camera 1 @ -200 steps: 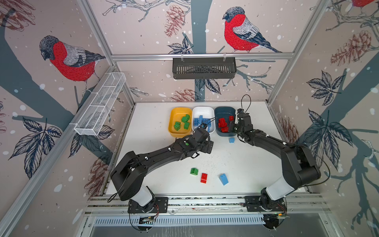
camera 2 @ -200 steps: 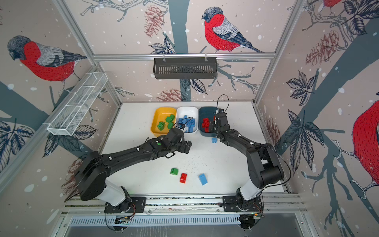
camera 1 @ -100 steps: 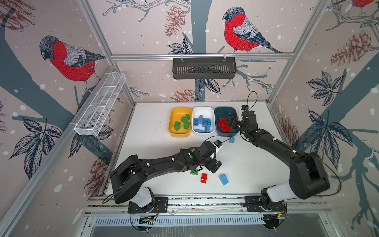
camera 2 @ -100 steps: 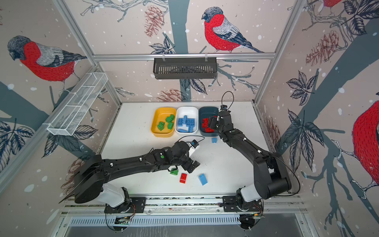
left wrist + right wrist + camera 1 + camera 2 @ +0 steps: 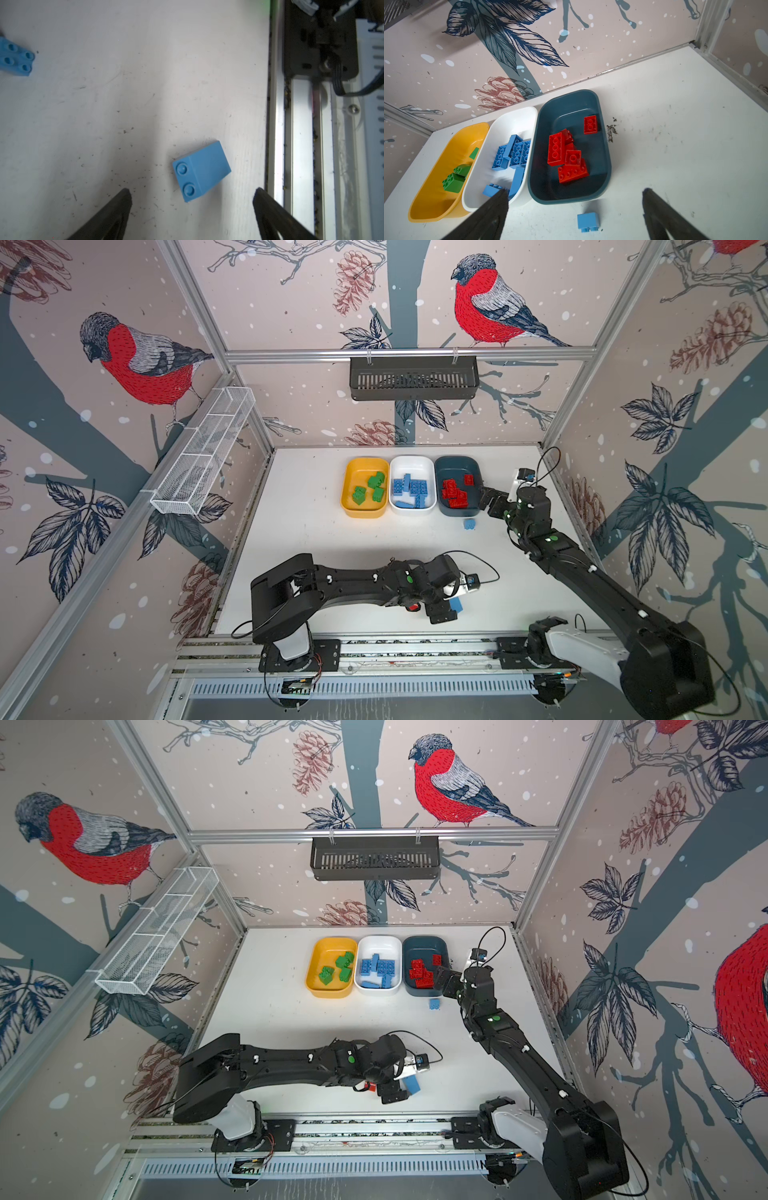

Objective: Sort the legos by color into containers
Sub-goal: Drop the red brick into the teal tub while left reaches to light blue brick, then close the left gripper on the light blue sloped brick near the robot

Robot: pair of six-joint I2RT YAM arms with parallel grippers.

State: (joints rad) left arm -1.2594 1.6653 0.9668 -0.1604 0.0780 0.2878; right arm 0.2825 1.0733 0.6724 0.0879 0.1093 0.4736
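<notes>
The sorting looks mostly done. At the back of the white desk (image 5: 316,556) three tubs stand side by side. The yellow tub (image 5: 357,472) holds only green bricks (image 5: 376,483), the white tub (image 5: 411,464) only blue bricks (image 5: 409,487), and the teal tub (image 5: 455,466) only red bricks (image 5: 455,495). No colour is mixed in any tub.

The right pincer (image 5: 575,192) hangs just in front of the teal tub, jaws spread wide and empty. The left pincer (image 5: 192,192) is low over the desk's front edge, also wide open and gripping nothing. Its tips flank the near end of a sloped blue brick (image 5: 202,170) without touching it.

At least three pieces are left on the desk: that sloped blue brick, a square blue brick (image 5: 469,524) just in front of the teal tub, and a red brick (image 5: 412,607) half hidden under the left arm. The arm may cover more. The sloped blue brick looks like the next pick, bound for the white tub.
</notes>
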